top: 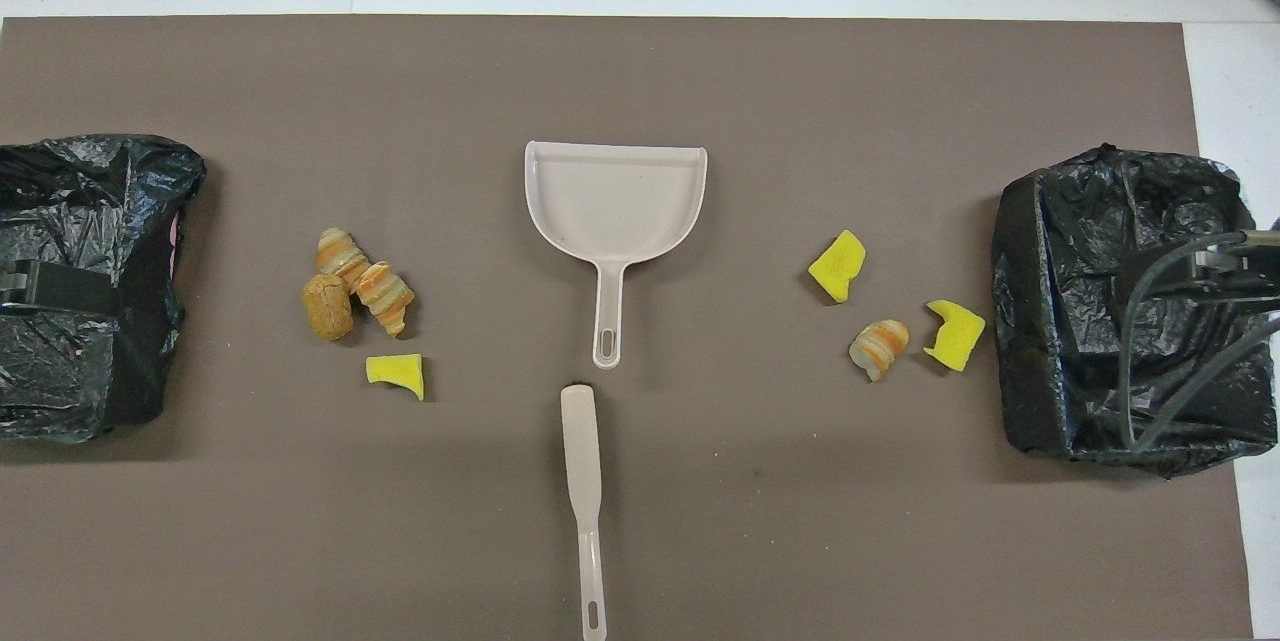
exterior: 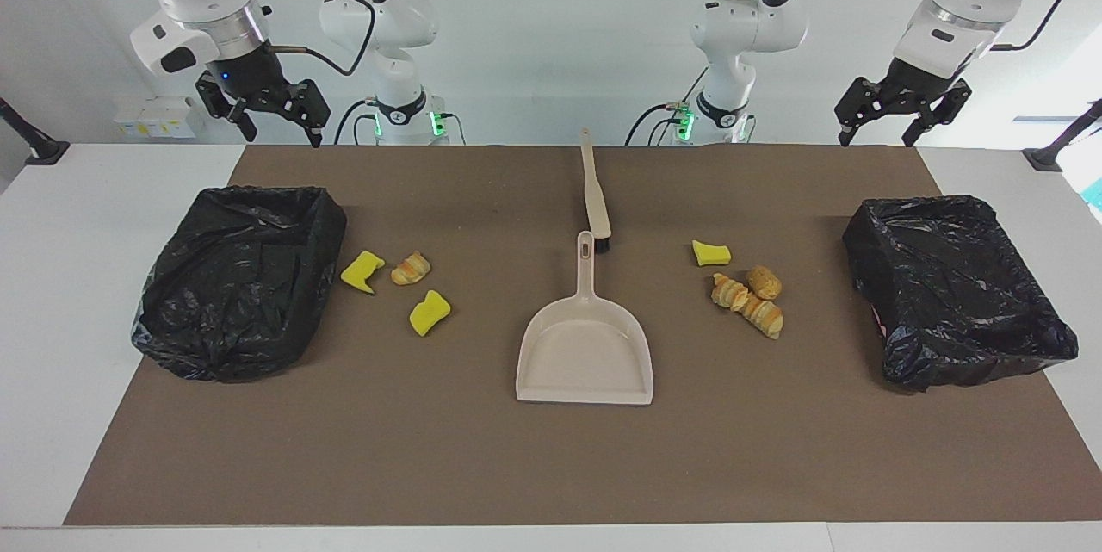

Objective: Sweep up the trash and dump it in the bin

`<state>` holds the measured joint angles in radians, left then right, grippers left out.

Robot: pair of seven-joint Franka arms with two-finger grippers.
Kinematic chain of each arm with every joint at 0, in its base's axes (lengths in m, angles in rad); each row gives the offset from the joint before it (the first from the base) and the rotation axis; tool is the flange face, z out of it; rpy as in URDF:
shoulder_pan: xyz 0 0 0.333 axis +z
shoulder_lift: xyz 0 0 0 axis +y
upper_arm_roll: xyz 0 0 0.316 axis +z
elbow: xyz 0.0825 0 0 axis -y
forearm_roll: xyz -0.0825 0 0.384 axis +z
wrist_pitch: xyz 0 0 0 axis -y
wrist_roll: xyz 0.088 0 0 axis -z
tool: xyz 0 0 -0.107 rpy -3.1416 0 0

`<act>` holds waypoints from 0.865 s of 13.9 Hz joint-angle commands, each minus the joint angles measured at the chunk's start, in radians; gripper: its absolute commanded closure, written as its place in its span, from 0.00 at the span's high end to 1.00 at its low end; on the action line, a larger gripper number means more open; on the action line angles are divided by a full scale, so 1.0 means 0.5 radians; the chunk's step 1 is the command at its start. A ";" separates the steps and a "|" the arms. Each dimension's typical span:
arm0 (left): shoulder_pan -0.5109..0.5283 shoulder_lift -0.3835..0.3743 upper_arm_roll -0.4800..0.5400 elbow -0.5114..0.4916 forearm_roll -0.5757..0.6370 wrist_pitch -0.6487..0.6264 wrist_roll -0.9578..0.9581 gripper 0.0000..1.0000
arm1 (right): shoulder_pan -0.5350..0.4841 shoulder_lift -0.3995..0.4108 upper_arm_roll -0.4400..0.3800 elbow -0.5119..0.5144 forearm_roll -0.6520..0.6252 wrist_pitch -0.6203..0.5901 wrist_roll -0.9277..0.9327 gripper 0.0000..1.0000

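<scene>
The trash lies in two groups on the brown mat. Toward the right arm's end are two yellow sponge chunks (exterior: 362, 270) (exterior: 429, 312) and a croissant piece (exterior: 411, 268) beside a black-lined bin (exterior: 215, 337). Toward the left arm's end lie a sponge chunk (exterior: 711, 253), a bread roll (exterior: 764, 282) and a croissant (exterior: 747, 304), with a second bin (exterior: 913, 362) beside them. A beige dustpan (exterior: 585, 354) and brush (exterior: 596, 195) lie mid-table. My right gripper (exterior: 280, 132) and left gripper (exterior: 874, 137) hang open and empty high above the bins at their own ends.
The dustpan (top: 615, 196) has its handle pointing at the robots, and the brush (top: 580, 461) lies in line with it, nearer to them. White table (exterior: 86, 190) borders the mat at both ends. Cables (top: 1180, 341) hang over the bin at the right arm's end.
</scene>
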<state>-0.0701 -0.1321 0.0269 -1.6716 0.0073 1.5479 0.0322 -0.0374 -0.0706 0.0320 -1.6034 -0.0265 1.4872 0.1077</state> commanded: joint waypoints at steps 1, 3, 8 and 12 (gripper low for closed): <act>0.020 0.000 -0.002 0.021 0.010 -0.012 0.015 1.00 | -0.002 -0.040 -0.003 -0.033 0.016 -0.017 -0.025 1.00; 0.017 0.000 -0.002 0.021 0.010 -0.012 0.018 1.00 | -0.002 -0.040 -0.003 -0.036 0.013 -0.017 -0.025 1.00; -0.022 -0.018 -0.026 0.005 0.007 -0.083 0.009 1.00 | 0.001 -0.043 0.000 -0.082 -0.008 0.056 -0.089 1.00; -0.175 -0.189 -0.032 -0.304 0.004 -0.108 -0.030 1.00 | -0.014 -0.021 0.000 -0.211 -0.005 0.372 -0.145 1.00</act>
<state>-0.1080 -0.1516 0.0013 -1.7118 0.0066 1.4907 0.0313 -0.0351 -0.0695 0.0292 -1.6579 -0.0271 1.6023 0.0643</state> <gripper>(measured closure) 0.000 0.000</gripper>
